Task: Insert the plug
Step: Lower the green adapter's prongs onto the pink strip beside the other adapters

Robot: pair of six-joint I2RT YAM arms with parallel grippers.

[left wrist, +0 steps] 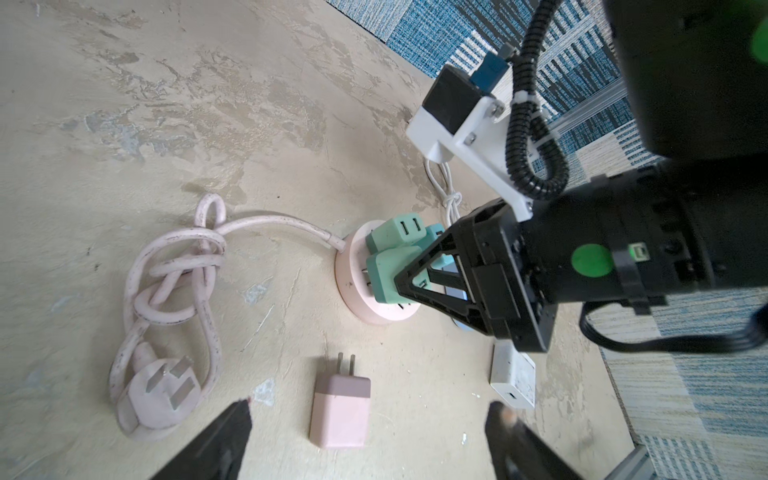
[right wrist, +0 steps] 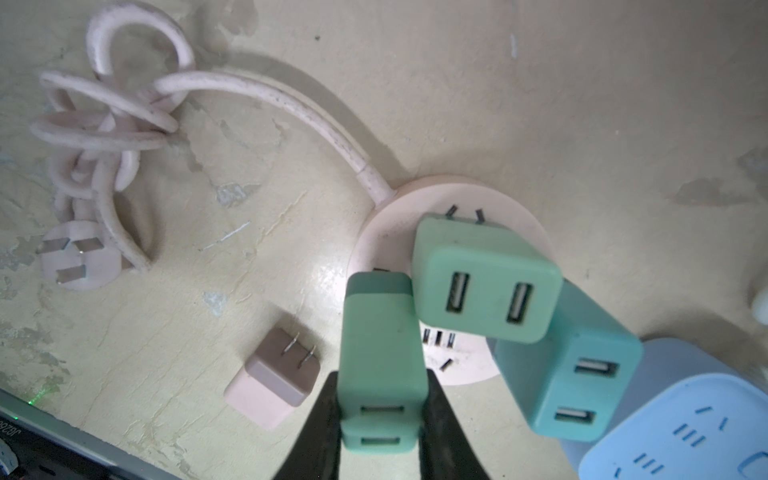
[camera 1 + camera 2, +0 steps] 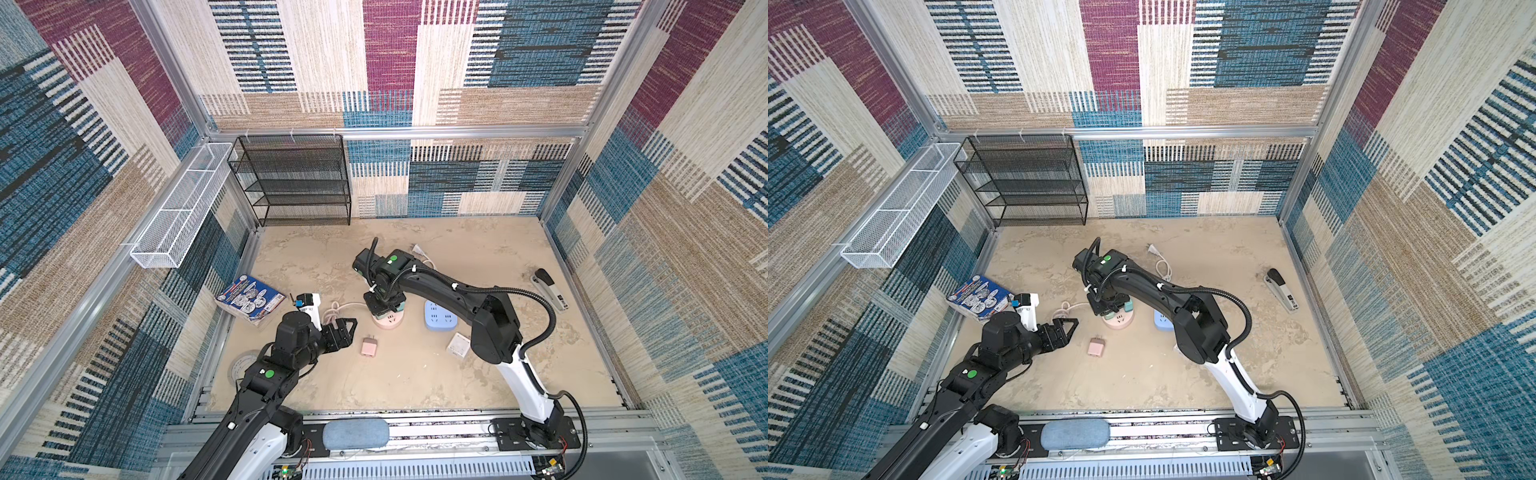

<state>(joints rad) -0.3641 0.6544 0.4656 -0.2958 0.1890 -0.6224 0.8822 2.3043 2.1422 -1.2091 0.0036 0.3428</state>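
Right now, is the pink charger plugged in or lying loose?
Loose: pink charger lies flat on the table, prongs bare, apart from the round socket.

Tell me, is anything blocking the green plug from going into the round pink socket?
Nothing visible lies under the held green plug; it is already at the pink socket. Two other green plugs crowd close beside it.

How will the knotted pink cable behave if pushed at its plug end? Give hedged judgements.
The pink cable would probably flop and bunch rather than slide stiffly: it lies in loose loops. The knot likely keeps those loops moving together. It joins the round pink socket base, so a pull might drag that.
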